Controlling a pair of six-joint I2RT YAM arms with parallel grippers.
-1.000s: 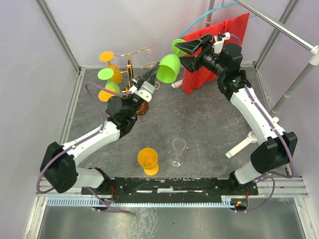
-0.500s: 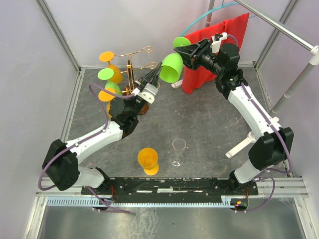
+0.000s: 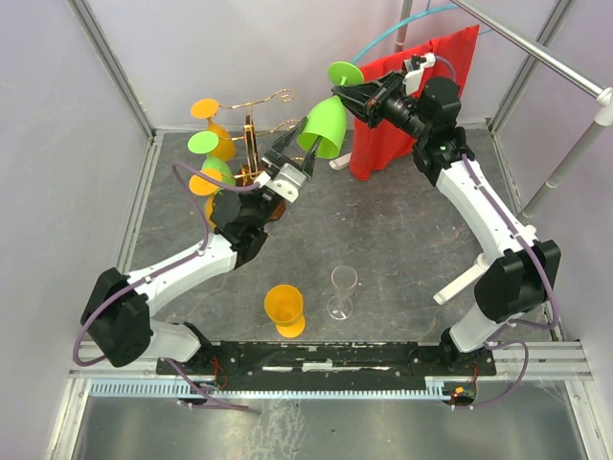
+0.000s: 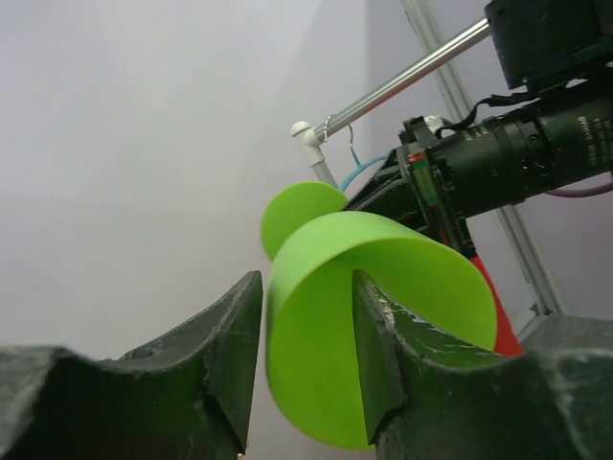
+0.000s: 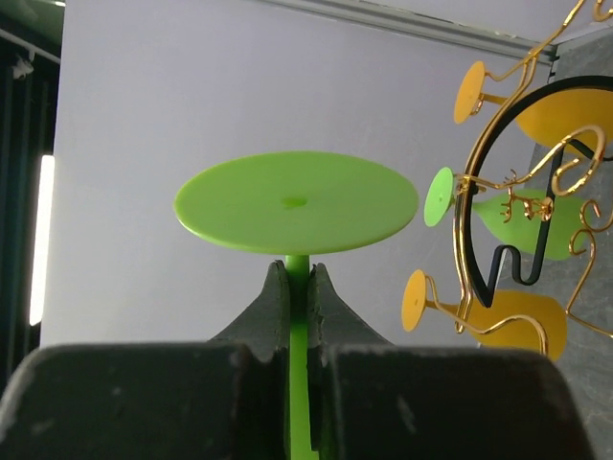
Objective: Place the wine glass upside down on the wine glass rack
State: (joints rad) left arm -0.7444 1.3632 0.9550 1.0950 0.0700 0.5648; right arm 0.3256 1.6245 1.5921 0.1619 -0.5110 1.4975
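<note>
The green wine glass point(image 3: 324, 129) is up in the air over the far part of the tabletop point(image 3: 383, 240), just right of the wine glass rack point(image 3: 250, 134), which stands near the far left corner. The right gripper point(image 3: 362, 96) has it by the stem, its jaws clenched on the thin green shaft right under the flat foot, as the right wrist view shows plainly. The glass is tilted, with its foot toward the far edge and the open mouth of the bowl pointing down toward the left arm.

The left gripper point(image 3: 292, 153) reaches up from below with its jaws released and spread. In the left wrist view the rim of the bowl sits between the two fingers point(image 4: 220, 335). It seems to brush the left one, though the angle makes contact hard to judge.

Orange and green glasses already hang from the rack's gold wire arms. Near the near edge stand an orange glass point(image 3: 284, 309) and a clear glass point(image 3: 341, 292), close together. A red cloth point(image 3: 421, 115) hangs at the far edge behind the right arm.
</note>
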